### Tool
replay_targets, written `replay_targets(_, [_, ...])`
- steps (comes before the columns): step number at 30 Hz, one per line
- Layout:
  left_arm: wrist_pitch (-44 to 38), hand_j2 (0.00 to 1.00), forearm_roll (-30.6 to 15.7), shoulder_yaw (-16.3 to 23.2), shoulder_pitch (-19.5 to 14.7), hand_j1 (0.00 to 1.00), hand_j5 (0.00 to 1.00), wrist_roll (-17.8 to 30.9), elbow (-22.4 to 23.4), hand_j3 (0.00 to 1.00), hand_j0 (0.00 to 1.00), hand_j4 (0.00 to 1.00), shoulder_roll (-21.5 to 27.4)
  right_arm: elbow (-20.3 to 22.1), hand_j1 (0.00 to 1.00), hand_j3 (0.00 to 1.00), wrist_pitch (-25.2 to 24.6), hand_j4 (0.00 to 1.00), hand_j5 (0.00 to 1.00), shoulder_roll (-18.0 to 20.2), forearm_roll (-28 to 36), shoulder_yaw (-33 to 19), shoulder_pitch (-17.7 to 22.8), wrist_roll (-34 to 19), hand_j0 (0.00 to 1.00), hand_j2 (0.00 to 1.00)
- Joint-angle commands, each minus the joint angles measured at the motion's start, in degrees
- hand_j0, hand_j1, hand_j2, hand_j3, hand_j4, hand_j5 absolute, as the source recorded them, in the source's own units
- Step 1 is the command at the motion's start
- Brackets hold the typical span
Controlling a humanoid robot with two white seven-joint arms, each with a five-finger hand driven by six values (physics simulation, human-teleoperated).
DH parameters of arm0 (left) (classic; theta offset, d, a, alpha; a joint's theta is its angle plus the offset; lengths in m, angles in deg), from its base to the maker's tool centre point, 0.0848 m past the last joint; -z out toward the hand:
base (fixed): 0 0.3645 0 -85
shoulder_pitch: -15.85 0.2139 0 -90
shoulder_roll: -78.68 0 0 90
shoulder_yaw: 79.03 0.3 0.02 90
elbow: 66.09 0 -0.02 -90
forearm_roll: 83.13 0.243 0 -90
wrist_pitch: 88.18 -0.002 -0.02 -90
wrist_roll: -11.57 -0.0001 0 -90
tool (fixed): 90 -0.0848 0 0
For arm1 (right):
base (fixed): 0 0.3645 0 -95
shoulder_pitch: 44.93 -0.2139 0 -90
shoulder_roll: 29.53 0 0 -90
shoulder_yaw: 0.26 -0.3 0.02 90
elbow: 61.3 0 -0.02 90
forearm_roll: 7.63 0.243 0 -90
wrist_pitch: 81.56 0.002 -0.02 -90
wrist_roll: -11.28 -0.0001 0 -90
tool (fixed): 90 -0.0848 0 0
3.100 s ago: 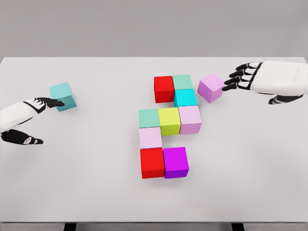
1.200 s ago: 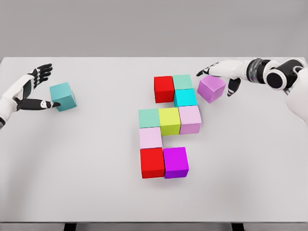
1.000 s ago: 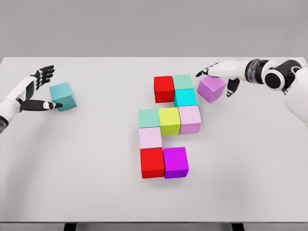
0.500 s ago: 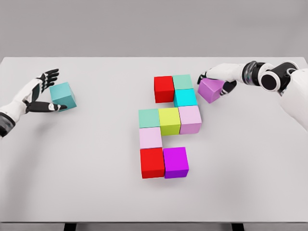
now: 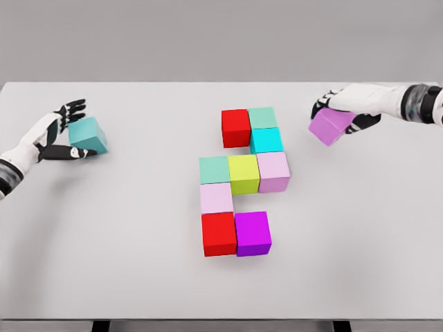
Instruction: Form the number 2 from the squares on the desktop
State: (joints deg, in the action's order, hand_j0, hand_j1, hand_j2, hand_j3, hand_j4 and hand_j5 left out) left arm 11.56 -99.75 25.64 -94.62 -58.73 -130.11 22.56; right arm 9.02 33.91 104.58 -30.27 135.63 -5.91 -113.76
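The left hand (image 5: 54, 135) is seen at the table's (image 5: 111, 263) left edge, fingers and thumb spread open at the teal cube (image 5: 88, 135), which looks slightly tilted. Nearest the camera, a red cube (image 5: 219, 234) and a purple cube (image 5: 252, 233) are set side by side. Behind them a pale pink cube (image 5: 217, 198) is placed, then a row of green, yellow-green (image 5: 243, 173) and lilac cubes. Farther back, a cyan cube (image 5: 266, 140) is found, with a second red and a green cube behind. At the far right, a violet cube (image 5: 331, 126) is gripped by the right hand (image 5: 344, 111), tilted and well apart from the group.
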Motion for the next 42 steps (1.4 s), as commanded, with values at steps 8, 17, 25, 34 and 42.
replay_targets(8, [0.10,1.00,0.09,0.19,0.00,1.00,1.00,0.16,1.78,1.00,1.00,1.00,-0.04,19.67,0.46,0.46,9.53,0.46,0.46,17.41,1.46,-3.35,4.83,0.04,0.46,0.46])
replay_targets(17, [0.01,1.00,0.18,0.27,0.00,1.00,1.00,0.16,1.87,1.00,1.00,1.00,-0.66,27.32,0.46,0.46,9.53,0.46,0.46,20.32,1.37,-2.56,7.12,0.04,0.46,0.46])
replay_targets(25, [-1.04,0.82,0.27,0.27,-0.18,0.82,0.82,0.16,2.14,0.82,0.82,0.82,-1.19,28.38,0.46,0.46,9.53,0.46,0.46,20.05,-0.74,2.36,7.21,0.04,0.46,0.46])
replay_targets(34, [-1.04,0.60,0.36,0.27,-0.18,0.60,0.60,0.16,2.14,0.60,0.60,0.60,-1.19,30.22,0.53,0.53,9.53,0.53,0.53,17.51,-1.71,4.65,7.12,0.04,0.53,0.53])
replay_targets(42, [-1.39,0.57,0.36,0.27,-0.79,0.57,0.57,0.16,1.78,0.57,0.57,0.57,-1.27,30.31,0.52,0.52,9.53,0.52,0.52,16.27,-1.36,8.52,7.21,0.04,0.52,0.52])
